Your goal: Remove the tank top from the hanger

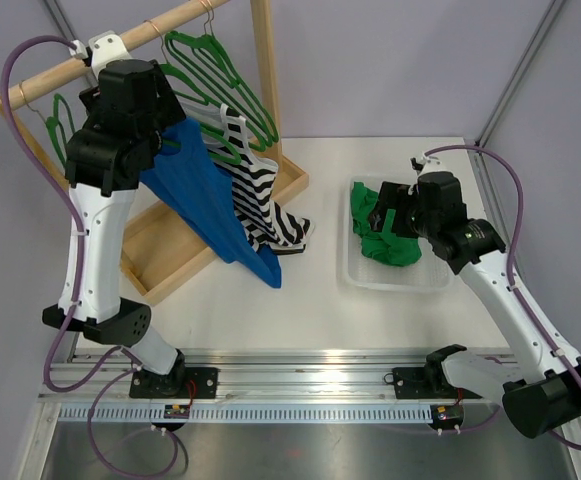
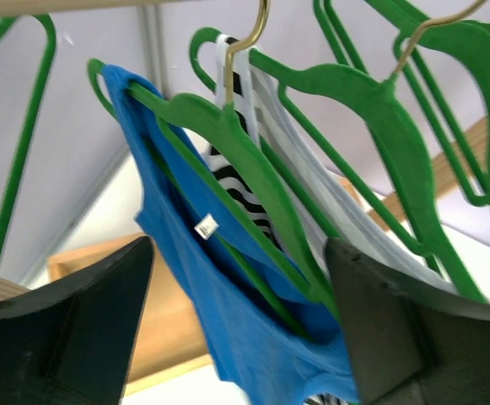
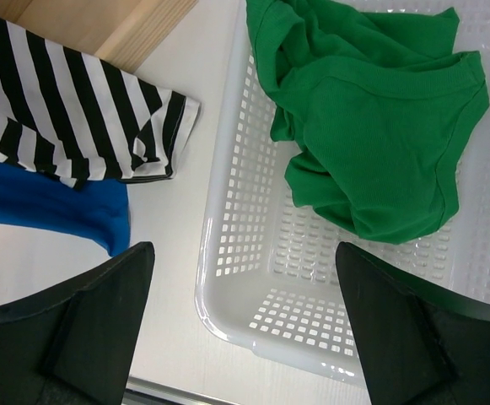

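Note:
A blue tank top (image 1: pixel 210 210) hangs on a green hanger (image 2: pixel 228 143) from the wooden rod (image 1: pixel 120 45). In the left wrist view its strap loops over the hanger's left end and its neckline (image 2: pixel 236 337) sags between my jaws. My left gripper (image 2: pixel 238 245) is open, raised at the rod, with one finger on either side of the blue top and hanger, not touching them. My right gripper (image 3: pixel 245 249) is open and empty, hovering over the near left corner of a white basket (image 3: pixel 253 321).
A black-and-white striped top (image 1: pixel 260 200) hangs just behind the blue one, its hem on the table (image 3: pixel 67 118). Empty green hangers (image 1: pixel 225 75) hang further right. The rack's wooden base (image 1: pixel 170 260) lies below. The basket (image 1: pixel 350 275) holds a green garment (image 1: pixel 385 245).

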